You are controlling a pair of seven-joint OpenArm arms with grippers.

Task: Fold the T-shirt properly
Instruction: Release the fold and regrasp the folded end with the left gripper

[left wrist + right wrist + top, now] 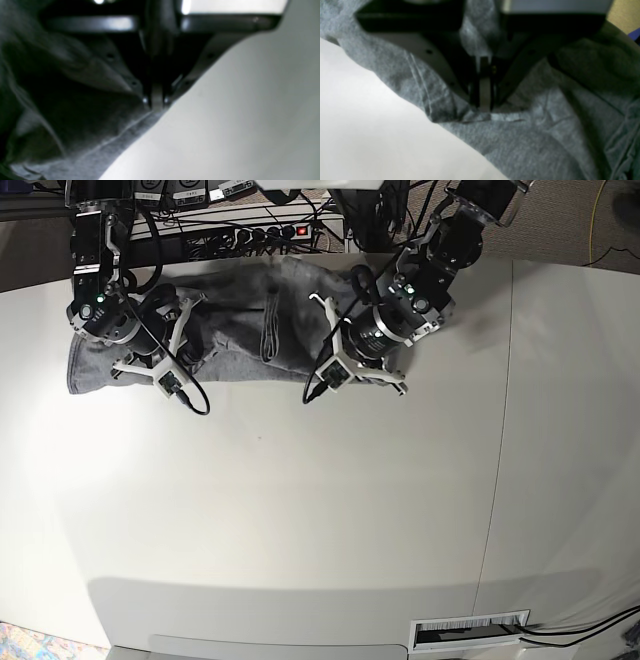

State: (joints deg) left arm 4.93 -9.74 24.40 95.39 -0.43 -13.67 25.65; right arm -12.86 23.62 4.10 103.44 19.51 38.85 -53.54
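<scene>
T-shirt point(235, 330): heather-grey, lying bunched along the far edge of the white table point(320, 510), spread crosswise between the two arms. Not flat; several creases and a dark vertical fold near its middle.
T-shirt extent: one end reaches past the right arm on the base view's left side, the other end sits under the left arm near the table's middle.
left gripper point(157, 101): jaws pressed together on the T-shirt's edge, right where fabric meets bare table. Wrist view shows a stitched hem line running away from the fingertips toward the lower left.
left gripper in base view point(345, 365): down at the near edge of the cloth, arm reaching in from the far right.
right gripper point(485, 105): jaws closed, pinching a small fold of the T-shirt point(532, 140). A folded corner of fabric sits just beside the tips, on the table side.
right gripper in base view point(160, 365): low over the cloth's near edge at the left end.
cloth around right gripper: rumpled, ridges rising on both sides of the fingers.
table: bare white surface in front of the shirt; seam line runs down its right part.
background: power strip point(250, 238) and cables point(190, 225) behind the table's far edge.
</scene>
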